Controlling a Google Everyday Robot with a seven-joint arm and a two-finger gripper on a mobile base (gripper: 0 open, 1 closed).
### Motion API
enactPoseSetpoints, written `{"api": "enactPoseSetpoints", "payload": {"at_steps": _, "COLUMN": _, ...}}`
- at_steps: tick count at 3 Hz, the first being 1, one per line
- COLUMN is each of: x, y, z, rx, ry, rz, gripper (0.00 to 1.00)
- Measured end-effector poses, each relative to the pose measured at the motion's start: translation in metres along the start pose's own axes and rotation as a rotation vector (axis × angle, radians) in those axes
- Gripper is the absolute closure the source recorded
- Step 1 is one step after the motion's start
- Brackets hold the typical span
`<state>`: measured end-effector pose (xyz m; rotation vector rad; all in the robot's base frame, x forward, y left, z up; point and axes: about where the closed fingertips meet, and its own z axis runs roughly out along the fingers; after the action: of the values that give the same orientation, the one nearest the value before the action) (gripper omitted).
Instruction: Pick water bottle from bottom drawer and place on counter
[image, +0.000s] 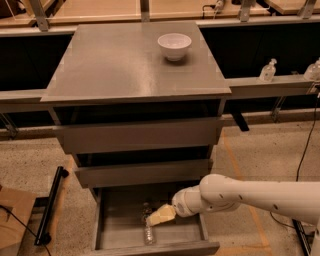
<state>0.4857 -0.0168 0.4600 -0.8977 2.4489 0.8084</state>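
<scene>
The bottom drawer (120, 235) stands pulled open at the foot of the grey cabinet. The water bottle (148, 232), small and clear, lies inside it near the front, pointing front to back. My gripper (159, 216), with cream fingers, reaches into the drawer from the right on the white arm (250, 196) and sits just above the bottle's far end. The counter (120, 65) is the flat grey top of the cabinet, well above the gripper.
A white bowl (174, 46) stands on the counter at the back right. Two upper drawers (140, 137) are partly open above the bottom one. Clear pump bottles (268, 70) stand on a ledge at right. A black bar (50, 205) lies on the floor at left.
</scene>
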Motion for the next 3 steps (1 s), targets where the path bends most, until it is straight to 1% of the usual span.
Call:
{"api": "enactPoseSetpoints", "payload": {"at_steps": 1, "x": -0.006, "y": -0.033, "z": 0.028, "rx": 0.029, "ry": -0.056, "rz": 0.038, "gripper": 0.0}}
{"api": "enactPoseSetpoints", "payload": {"at_steps": 2, "x": -0.01, "y": -0.061, "z": 0.069, "rx": 0.043, "ry": -0.075, "rz": 0.104, "gripper": 0.0}}
{"api": "enactPoseSetpoints", "payload": {"at_steps": 3, "x": -0.007, "y": -0.084, "z": 0.116, "rx": 0.046, "ry": -0.056, "rz": 0.184, "gripper": 0.0}}
